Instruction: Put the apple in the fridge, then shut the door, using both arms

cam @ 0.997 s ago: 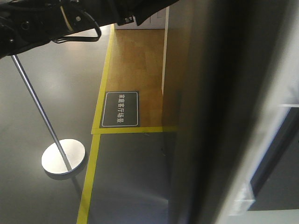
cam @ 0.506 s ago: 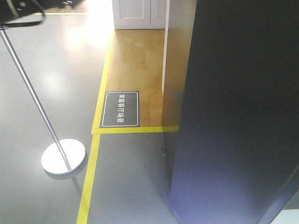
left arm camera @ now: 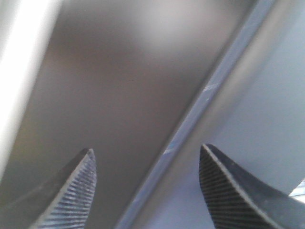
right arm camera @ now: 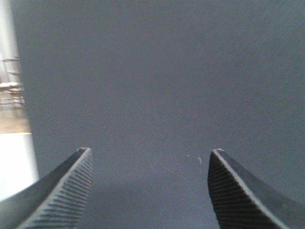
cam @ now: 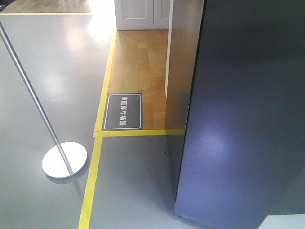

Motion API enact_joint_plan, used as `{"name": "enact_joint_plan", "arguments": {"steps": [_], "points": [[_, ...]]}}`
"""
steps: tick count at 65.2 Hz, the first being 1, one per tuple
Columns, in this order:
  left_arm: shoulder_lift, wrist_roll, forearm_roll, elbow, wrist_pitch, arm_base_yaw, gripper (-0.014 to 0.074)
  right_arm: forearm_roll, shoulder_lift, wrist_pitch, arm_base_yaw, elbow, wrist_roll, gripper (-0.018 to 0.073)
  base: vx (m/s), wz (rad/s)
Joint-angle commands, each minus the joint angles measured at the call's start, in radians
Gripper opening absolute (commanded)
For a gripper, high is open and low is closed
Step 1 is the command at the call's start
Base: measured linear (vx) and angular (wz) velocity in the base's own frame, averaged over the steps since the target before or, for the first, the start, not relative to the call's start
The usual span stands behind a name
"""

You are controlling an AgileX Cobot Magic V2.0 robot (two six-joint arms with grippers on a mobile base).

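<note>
The fridge (cam: 183, 71) stands at the right of the front view, its glossy dark side mirroring the wooden floor. The door (cam: 243, 119) shows only its plain dark grey face, flat toward the camera. The apple is hidden. Neither arm appears in the front view. My left gripper (left arm camera: 147, 148) is open with nothing between its fingers; beyond it a pale blurred edge (left arm camera: 205, 95) runs diagonally between a dark grey surface and a lighter one. My right gripper (right arm camera: 150, 150) is open and empty, pointing straight at the door's dark grey face (right arm camera: 162, 71) from close range.
A metal pole on a round white base (cam: 64, 160) stands on the grey floor at the left. Yellow floor tape (cam: 93, 181) borders a wooden floor patch with a black sign (cam: 123, 111). White cabinets (cam: 140, 14) are at the back.
The door has swung from a blurred, edge-on position to its flat dark face toward the camera. The black arm at the upper left has left the front view.
</note>
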Motion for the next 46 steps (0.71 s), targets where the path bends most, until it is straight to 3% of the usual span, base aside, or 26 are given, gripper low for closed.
{"name": "enact_joint_plan", "arguments": {"steps": [1,23,46], "points": [[-0.05,-0.005,-0.019,-0.028,0.023,0.022,0.0461,0.007,0.059,-0.12,0.001,-0.074,-0.01,0.0507,0.0,0.0],[-0.048,-0.005,0.124,-0.028,0.047,0.036,0.0461,0.045,0.254,-0.189,0.0,-0.201,-0.034,0.0507,0.0,0.0],[-0.046,-0.005,0.143,-0.028,0.065,0.036,0.0461,0.047,0.426,-0.165,0.0,-0.346,-0.034,0.0507,0.0,0.0]]}}
